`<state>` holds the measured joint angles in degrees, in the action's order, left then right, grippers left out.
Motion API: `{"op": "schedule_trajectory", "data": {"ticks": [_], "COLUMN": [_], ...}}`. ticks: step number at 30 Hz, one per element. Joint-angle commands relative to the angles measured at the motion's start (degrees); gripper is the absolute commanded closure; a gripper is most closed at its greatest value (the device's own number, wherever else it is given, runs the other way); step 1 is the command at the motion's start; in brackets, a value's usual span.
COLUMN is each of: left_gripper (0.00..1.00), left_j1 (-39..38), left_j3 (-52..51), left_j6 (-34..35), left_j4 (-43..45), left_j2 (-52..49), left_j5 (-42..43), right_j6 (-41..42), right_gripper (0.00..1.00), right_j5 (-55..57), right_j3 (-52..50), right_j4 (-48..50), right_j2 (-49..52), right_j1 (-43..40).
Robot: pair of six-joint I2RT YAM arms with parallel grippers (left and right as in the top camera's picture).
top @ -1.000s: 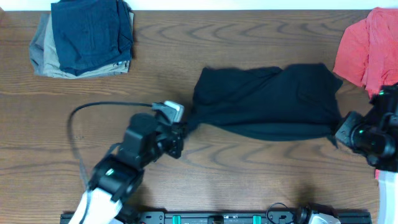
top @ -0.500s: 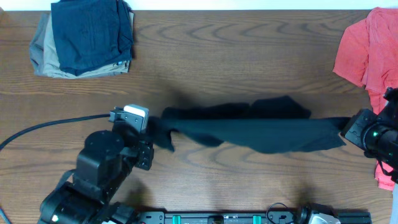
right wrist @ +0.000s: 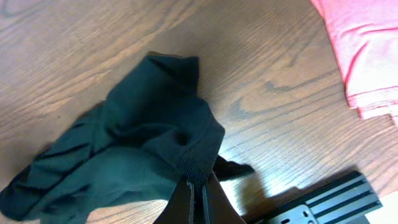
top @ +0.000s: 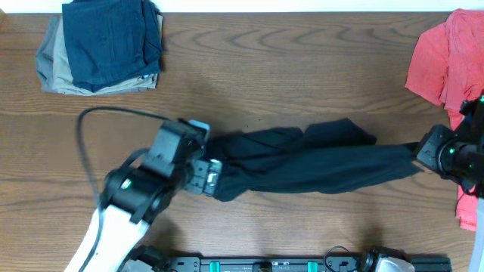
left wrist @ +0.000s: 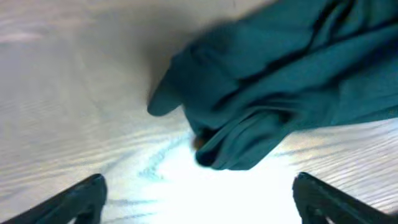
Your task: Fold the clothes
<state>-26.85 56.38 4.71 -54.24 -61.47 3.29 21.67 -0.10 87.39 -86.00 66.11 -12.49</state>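
Overhead view of a wooden table [top: 302, 60]. Black shirt [top: 302, 162] bunched into a long, rumpled band across the middle, running left to right. Left gripper [top: 208, 175] at the band's left end, fingers spread wide and released, gripping nothing. From the wrist view, fabric lying on the wood just ahead of the two fingertips [left wrist: 87, 193]. Right gripper [top: 423, 151] at the right end, clenched on a pinch of the black cloth. Red shirt [top: 439, 60] at the far right edge. Folded navy and khaki stack [top: 106, 45] at the top left, well apart from the rest.
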Motion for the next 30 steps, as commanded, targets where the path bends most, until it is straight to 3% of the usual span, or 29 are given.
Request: {"op": "schedule_trajectory", "data": {"ticks": [1, 7, 13, 18, 24, 28, 30], "left_gripper": [0.02, 0.02, 0.02, 0.02, 0.01, 0.38, 0.40], "left_j1": [-0.1, 0.2, 0.2, 0.2, 0.2, 0.8, 1.8], "left_j3": [-0.9, -0.9, -0.9, -0.9, -0.9, -0.9, -0.9], "left_j6": [0.7, 7.2, 7.3, 12.6, 13.4, 13.6, 13.6], "left_j4": [-0.5, 1.0, 1.9, 1.7, 2.5, 4.0, 4.6], "left_j2": [-5.2, -12.9, -19.6, -25.7, -32.5, -34.7, -34.3], "left_j5": [2.0, 3.0, 5.3, 5.4, 8.3, 10.2, 12.9], "right_j6": [-0.9, -1.0, -1.0, -1.2, -1.6, -1.7, -2.3], "right_gripper": [0.99, 0.99, 0.99, 0.99, 0.99, 0.99, 0.99], "right_j5": [3.3, 3.3, 3.3, 3.3, 3.3, 3.3, 3.4], "right_j3": [1.0, 1.0, 0.9, 0.9, 0.9, 0.9, 0.9], "right_j4": [0.0, -0.1, -0.2, -0.4, -0.6, -0.6, -0.6], "right_j2": [1.0, 2.6, 3.0, 3.0, 3.0, 3.0, 3.0], "right_j1": [-0.2, -0.2, -0.2, -0.2, -0.2, -0.2, -0.2]}}
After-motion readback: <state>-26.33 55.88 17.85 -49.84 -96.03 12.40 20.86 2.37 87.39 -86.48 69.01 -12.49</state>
